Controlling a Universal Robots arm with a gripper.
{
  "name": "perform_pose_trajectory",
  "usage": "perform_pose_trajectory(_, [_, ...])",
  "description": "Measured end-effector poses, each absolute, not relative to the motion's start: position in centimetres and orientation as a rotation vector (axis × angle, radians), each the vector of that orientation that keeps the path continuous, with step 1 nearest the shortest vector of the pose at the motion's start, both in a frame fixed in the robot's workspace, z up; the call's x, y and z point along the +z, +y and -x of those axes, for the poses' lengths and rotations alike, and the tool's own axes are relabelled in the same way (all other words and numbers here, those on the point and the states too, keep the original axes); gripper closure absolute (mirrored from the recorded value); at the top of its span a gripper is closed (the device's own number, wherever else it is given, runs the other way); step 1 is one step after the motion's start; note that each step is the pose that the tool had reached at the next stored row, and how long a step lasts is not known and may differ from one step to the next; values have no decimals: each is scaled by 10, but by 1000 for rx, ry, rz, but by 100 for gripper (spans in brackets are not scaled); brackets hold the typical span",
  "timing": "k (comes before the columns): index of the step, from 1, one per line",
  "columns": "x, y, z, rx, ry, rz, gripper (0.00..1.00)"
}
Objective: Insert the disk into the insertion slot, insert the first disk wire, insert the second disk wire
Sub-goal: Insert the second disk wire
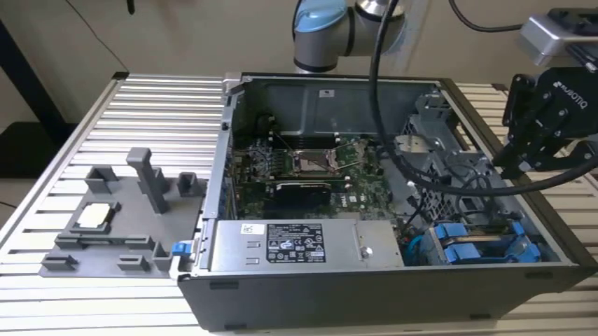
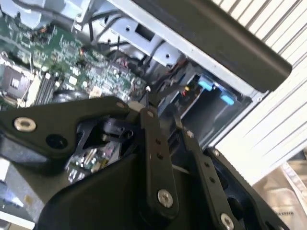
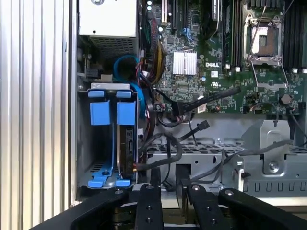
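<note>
- Black gripper [image 1: 534, 159] hung at the exterior view's right edge, above the right wall of the open computer case [image 1: 374, 301], with the arm's grey-and-blue joint at the top centre of that frame.
- In the first wrist view the gripper [image 3: 169, 178] had its fingers [image 3: 146, 206] set a narrow gap apart, with nothing between them.
- It hovered just above the grey metal cage [image 3: 216, 163] and touched no part of the case.
- The insertion slot [image 1: 449, 234] sat in the lower right corner of the case in the exterior view, its blue rails bright against the grey metal.
- In the first wrist view the slot [image 3: 84, 143] showed two blue-tabbed bays side by side. The disk [image 3: 128, 143] stood in the bay nearer the motherboard [image 3: 216, 72], and its blue carrier tab was level with the tab beside it.
- Dark cables [image 3: 163, 153] ran from the motherboard side to the disk's edge; whether any plug was seated there could not be told.
- The grey power-supply box [image 1: 290, 245] lay along the case's front edge, to the exterior view's left of the slot.
- A grey fixture [image 1: 112, 224] stood on the slatted table [image 1: 140, 105] at the exterior view's left, well apart from the gripper.
</note>
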State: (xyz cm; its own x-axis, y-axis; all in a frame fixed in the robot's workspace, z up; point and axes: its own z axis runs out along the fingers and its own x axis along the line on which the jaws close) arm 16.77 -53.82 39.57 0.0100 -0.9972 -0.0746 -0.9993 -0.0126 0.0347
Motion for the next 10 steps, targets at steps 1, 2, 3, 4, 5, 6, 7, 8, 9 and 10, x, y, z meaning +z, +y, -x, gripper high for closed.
perform_pose_trajectory(1, [396, -538, -163, 117, 2186, 2211, 72])
perform_pose_trajectory(2, [395, -538, -158, 114, 2185, 2210, 72])
perform_pose_trajectory(3, [395, -538, -154, 112, 2184, 2209, 72])
perform_pose_trajectory(4, [395, -538, -149, 109, 2182, 2208, 72])
perform_pose_trajectory(5, [395, -538, -145, 106, 2181, 2207, 72])
perform_pose_trajectory(6, [394, -538, -140, 104, 2180, 2206, 72])
perform_pose_trajectory(7, [394, -538, -136, 101, 2179, 2205, 72])
perform_pose_trajectory(8, [393, -538, -131, 100, 2178, 2205, 72])
perform_pose_trajectory(9, [393, -538, -127, 99, 2178, 2204, 72])
perform_pose_trajectory(10, [392, -538, -123, 98, 2177, 2204, 72])
